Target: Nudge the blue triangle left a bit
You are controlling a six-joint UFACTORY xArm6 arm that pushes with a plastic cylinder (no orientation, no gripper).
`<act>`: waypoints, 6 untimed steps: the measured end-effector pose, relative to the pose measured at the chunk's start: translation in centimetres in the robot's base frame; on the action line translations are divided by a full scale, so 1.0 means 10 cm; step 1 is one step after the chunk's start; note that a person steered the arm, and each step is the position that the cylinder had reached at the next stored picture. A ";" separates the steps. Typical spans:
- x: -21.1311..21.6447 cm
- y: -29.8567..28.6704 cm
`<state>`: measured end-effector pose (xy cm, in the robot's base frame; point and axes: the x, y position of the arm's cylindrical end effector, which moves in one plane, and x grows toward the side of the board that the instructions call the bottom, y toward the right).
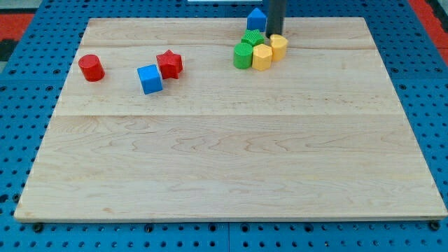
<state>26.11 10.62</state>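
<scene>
Camera view: one frame, looking down across a wooden board (231, 161) lying on a blue perforated surface (28, 42).
Board: pale wood, blocks gathered along its top half.
Rod: a dark straight rod comes down from the view's top edge; the tip (270, 35) sits near the board's top edge.
Fingers: none on this arm, so nothing opens, closes or clamps; the rod holds nothing.
Blue triangle (256, 19): at the board's top edge, just to the view's left of the rod, touching it or nearly so.
Key relation: the triangle lies left of the tip, so a leftward sweep looks set to push it the right way.
Cluster below: green blocks (246, 50) and yellow blocks (269, 52) packed together just under the tip.
Left group: blue cube (150, 79), red star (169, 64), red cylinder (91, 68), well apart from the triangle.
</scene>
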 end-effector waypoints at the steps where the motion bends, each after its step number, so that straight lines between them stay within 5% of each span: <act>1: 0.27 0.03; 3: -0.69 0.40; 5: -0.67 -0.19; 6: -0.14 -0.31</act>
